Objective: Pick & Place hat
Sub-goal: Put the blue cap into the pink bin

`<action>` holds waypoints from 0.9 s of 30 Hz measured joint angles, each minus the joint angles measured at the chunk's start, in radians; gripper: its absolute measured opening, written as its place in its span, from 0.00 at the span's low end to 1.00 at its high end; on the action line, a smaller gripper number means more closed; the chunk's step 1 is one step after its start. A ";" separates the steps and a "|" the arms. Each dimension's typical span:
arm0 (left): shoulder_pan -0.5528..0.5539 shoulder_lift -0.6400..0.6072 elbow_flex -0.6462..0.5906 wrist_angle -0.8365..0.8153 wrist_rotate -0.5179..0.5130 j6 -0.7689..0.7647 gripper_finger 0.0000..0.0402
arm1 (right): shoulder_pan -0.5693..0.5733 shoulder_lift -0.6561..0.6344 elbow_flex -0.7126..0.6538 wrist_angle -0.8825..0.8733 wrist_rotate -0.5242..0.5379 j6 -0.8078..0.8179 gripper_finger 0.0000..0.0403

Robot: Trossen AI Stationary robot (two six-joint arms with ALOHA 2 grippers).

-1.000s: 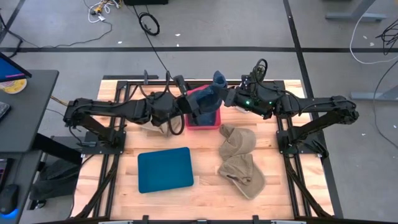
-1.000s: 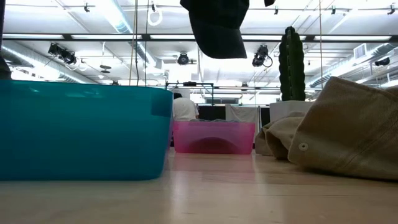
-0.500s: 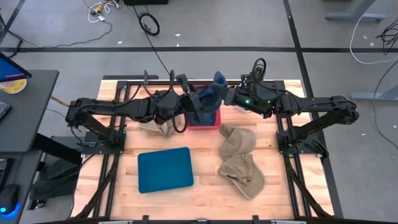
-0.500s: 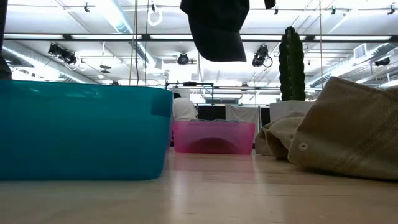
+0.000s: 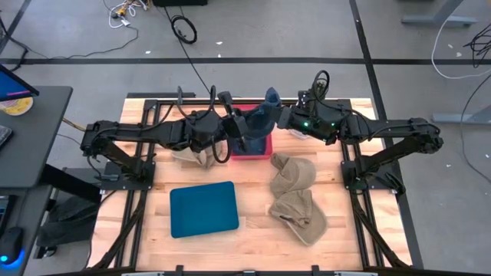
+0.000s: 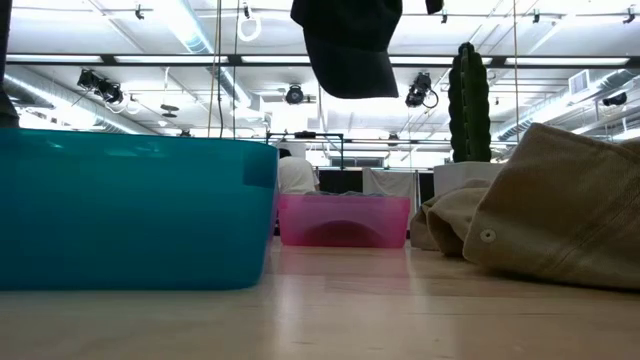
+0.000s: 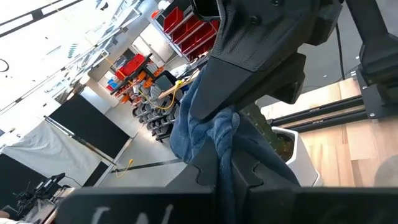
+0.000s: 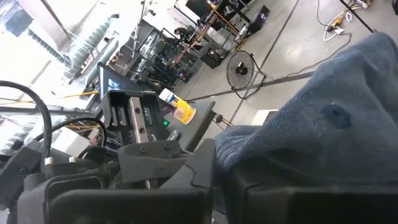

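Left gripper [image 5: 236, 130] and right gripper [image 5: 282, 119] were both clamped on the blue hat [image 5: 259, 123], stretched between them above the pink bin [image 5: 251, 149]. Two tan hats [image 5: 295, 195] lay on the surface [image 5: 253, 238] beside a teal bin [image 5: 203, 208].

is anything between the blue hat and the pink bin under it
Nothing visible. The blue hat hangs between the left claw and the right claw, both shut on it, straight above the pink bin. In the low view only open air shows below the hat, though the bin's inside is hidden.
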State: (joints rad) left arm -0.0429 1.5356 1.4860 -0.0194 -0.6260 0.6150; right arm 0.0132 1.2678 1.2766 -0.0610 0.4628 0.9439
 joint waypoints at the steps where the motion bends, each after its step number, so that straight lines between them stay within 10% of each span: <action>1: 0.000 0.000 0.000 -0.001 0.002 -0.001 0.01 | 0.000 0.000 0.000 0.005 -0.004 -0.004 0.07; 16: 0.013 -0.002 0.001 -0.062 0.075 -0.101 0.01 | 0.000 -0.060 -0.001 0.014 -0.287 -0.115 0.68; 27: 0.150 0.000 -0.003 -0.280 0.425 -0.454 0.01 | 0.002 -0.203 0.001 -0.034 -0.311 -0.187 0.73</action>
State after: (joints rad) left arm 0.1075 1.5356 1.4834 -0.2992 -0.2011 0.1606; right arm 0.0152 1.0653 1.2774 -0.0953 0.1522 0.7566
